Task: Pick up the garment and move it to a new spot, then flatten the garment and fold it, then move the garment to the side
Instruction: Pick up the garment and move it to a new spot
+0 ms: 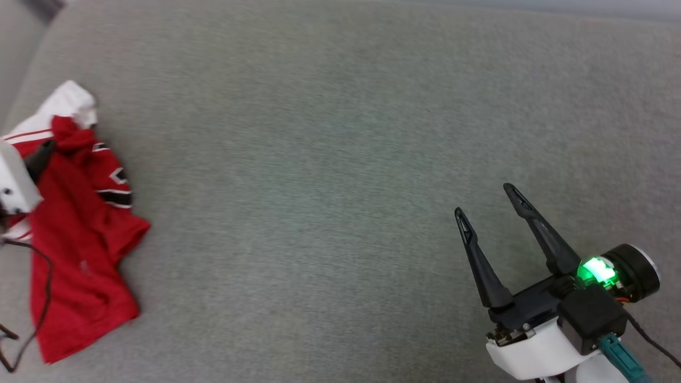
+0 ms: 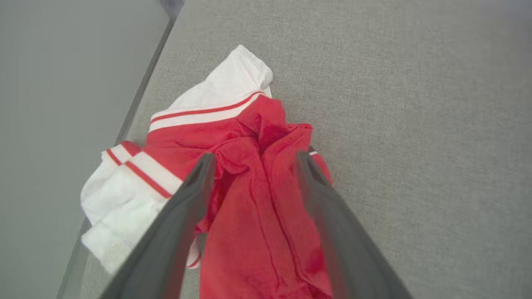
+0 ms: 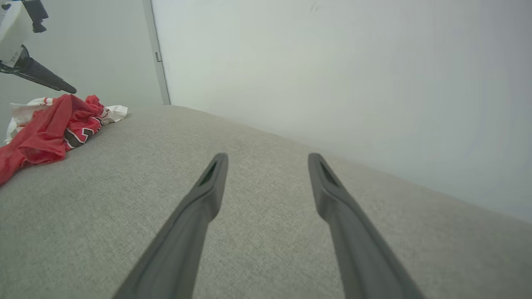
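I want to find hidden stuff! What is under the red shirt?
The red shirt lies crumpled on the grey cloth surface, which shows beside it. Its folds hide anything else beneath. The open left pincer is above it.

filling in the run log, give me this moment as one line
garment: crumpled, left edge of grey surface | left tool: open, above garment, no grip | right tool: open, far from garment
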